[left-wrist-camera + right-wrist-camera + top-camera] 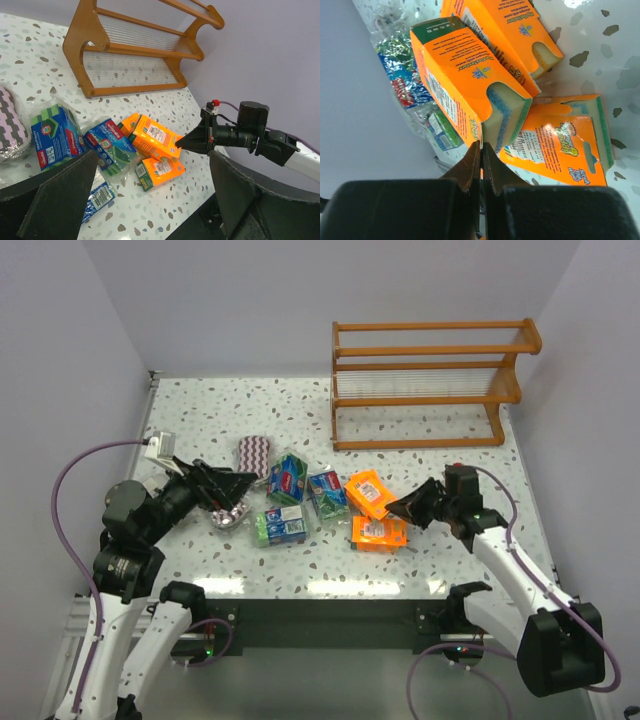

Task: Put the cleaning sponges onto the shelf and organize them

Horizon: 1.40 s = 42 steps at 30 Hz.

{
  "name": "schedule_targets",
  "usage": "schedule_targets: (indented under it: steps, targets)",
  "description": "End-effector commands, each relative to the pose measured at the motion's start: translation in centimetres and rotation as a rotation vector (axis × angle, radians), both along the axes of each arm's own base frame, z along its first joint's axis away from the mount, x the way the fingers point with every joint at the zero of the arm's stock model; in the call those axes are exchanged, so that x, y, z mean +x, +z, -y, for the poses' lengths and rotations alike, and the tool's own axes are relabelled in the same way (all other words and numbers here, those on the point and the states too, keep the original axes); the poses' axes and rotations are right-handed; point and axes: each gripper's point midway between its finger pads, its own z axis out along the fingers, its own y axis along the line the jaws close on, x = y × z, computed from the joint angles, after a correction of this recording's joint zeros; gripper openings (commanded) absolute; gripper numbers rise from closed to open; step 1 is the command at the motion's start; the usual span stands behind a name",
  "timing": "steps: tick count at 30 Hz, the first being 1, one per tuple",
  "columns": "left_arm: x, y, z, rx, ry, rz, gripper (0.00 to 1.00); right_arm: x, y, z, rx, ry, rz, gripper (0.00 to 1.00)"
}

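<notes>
The sponge packs lie in a loose cluster mid-table. Two orange packs (pixel 368 492) (pixel 379 532) show from above; the right wrist view shows three (pixel 470 75) (pixel 520 35) (pixel 560 140). Three blue-green packs (pixel 287 477) (pixel 328 492) (pixel 281 525) lie to their left. One zigzag bag (pixel 254 453) lies behind them, another (pixel 228 517) under my left gripper (pixel 243 492), which is open and empty (pixel 152 165). My right gripper (pixel 395 510) is shut, its tip (pixel 481 147) at the edge of the orange packs. The wooden shelf (pixel 425 385) stands at the back right.
Grey walls close the table on the left, back and right. The shelf (pixel 135 55) has bare speckled tabletop in front of it. My right arm (pixel 250 132) reaches in from the right toward the orange packs (pixel 152 135).
</notes>
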Motion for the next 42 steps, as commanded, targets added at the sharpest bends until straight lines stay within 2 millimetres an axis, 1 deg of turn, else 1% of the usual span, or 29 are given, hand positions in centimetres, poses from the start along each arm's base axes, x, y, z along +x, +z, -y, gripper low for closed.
schedule_targets:
  steps: [1,7,11,12,14,17,19,20,21,23,25,27,30,31,32,34,35,38,41,42]
  targets:
    - [-0.2,0.4,-0.1,0.011,0.004,0.021,1.0,1.3,4.1,-0.7,0.09,0.001,0.108,0.0]
    - [-0.3,0.2,-0.2,-0.001,0.01,0.016,1.0,2.3,7.8,-0.7,0.18,-0.006,0.171,0.0]
    - [-0.2,0.4,-0.2,-0.007,0.012,0.018,1.0,3.6,10.5,-0.8,0.262,-0.016,0.223,0.0]
    - [-0.3,0.7,-0.2,-0.008,0.011,0.024,1.0,4.0,11.7,-0.9,0.284,-0.014,0.267,0.0]
    - [-0.3,0.8,-0.2,-0.007,0.01,0.027,1.0,4.7,13.2,-0.8,0.32,-0.024,0.288,0.0]
    - [-0.2,1.0,-0.2,-0.002,0.009,0.027,1.0,5.9,16.3,-0.7,0.376,-0.029,0.35,0.0]
    - [-0.2,1.1,-0.1,0.003,0.006,0.032,1.0,6.8,19.1,-0.5,0.429,-0.04,0.413,0.0]
    - [-0.2,1.2,-0.1,0.004,0.004,0.032,1.0,7.4,19.8,-0.2,0.445,-0.055,0.428,0.0]
    - [-0.2,1.2,-0.1,0.006,0.002,0.031,1.0,7.9,21.2,0.1,0.461,-0.06,0.477,0.0]
    - [-0.2,1.2,-0.1,0.007,-0.001,0.031,1.0,9.0,23.0,0.6,0.474,-0.083,0.504,0.0]
    - [-0.2,1.4,-0.1,0.013,0.0,0.034,1.0,9.6,24.5,1.1,0.478,-0.09,0.542,0.0]
    - [-0.2,1.7,-0.2,0.022,0.003,0.043,1.0,9.8,24.4,1.2,0.473,-0.094,0.538,0.0]
    - [-0.4,1.8,-0.5,0.033,0.015,0.046,1.0,9.5,22.9,1.6,0.433,-0.106,0.511,0.0]
    - [-0.4,1.8,-0.5,0.036,0.018,0.047,1.0,9.4,21.6,1.5,0.427,-0.104,0.487,0.0]
    - [-0.5,1.8,-0.5,0.037,0.015,0.048,1.0,9.8,21.0,3.2,0.41,-0.152,0.495,0.0]
    - [-0.5,1.8,-0.6,0.039,0.018,0.05,1.0,9.9,18.7,4.0,0.378,-0.178,0.458,0.0]
    - [-0.6,1.7,-0.6,0.04,0.018,0.047,1.0,10.0,18.1,4.5,0.367,-0.192,0.452,0.0]
    - [-0.5,1.6,-0.6,0.05,0.016,0.048,1.0,9.7,16.3,5.2,0.314,-0.201,0.425,0.0]
    - [-0.5,1.4,-0.6,0.058,0.013,0.043,1.0,8.5,14.0,5.5,0.23,-0.203,0.377,0.0]
    - [-0.5,1.2,-0.5,0.06,0.012,0.04,1.0,7.9,12.7,5.6,0.208,-0.209,0.33,0.0]
